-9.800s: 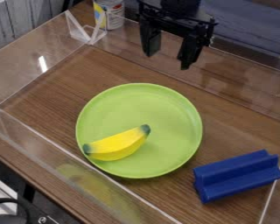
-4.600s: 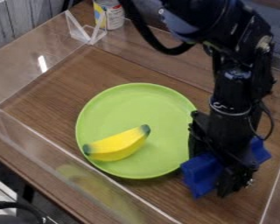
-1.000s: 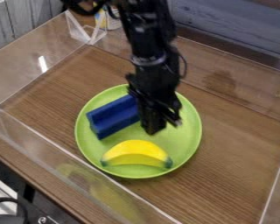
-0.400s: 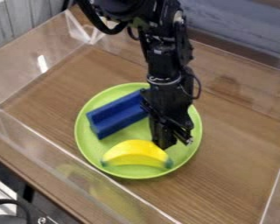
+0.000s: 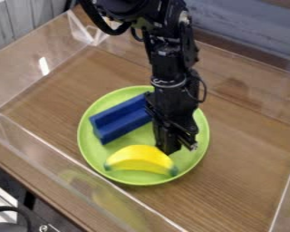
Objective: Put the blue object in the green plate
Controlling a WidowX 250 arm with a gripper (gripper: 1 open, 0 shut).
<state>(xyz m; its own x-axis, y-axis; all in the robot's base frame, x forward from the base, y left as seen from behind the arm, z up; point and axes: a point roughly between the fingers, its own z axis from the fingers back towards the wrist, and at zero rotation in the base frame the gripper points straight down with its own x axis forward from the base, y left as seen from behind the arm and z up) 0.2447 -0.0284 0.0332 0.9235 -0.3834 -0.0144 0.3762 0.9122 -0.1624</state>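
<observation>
The blue object [image 5: 119,118], a dark blue ridged block, lies inside the green plate [image 5: 196,156] on its left half. A yellow banana [image 5: 139,160] rests at the plate's front. My gripper [image 5: 174,145] points straight down over the plate's right half, right of the blue block and just behind the banana's right end. Its fingers are shut with nothing between them. The fingertips sit low, close to the plate's surface.
The plate sits on a wooden tabletop [image 5: 245,181] enclosed by clear plastic walls [image 5: 26,136]. A bottle with a yellow label [image 5: 111,14] and a clear stand [image 5: 87,32] are at the far left corner.
The gripper stayed in nearly the same place over the plate during the last second. The blue block and banana have stayed where they were.
</observation>
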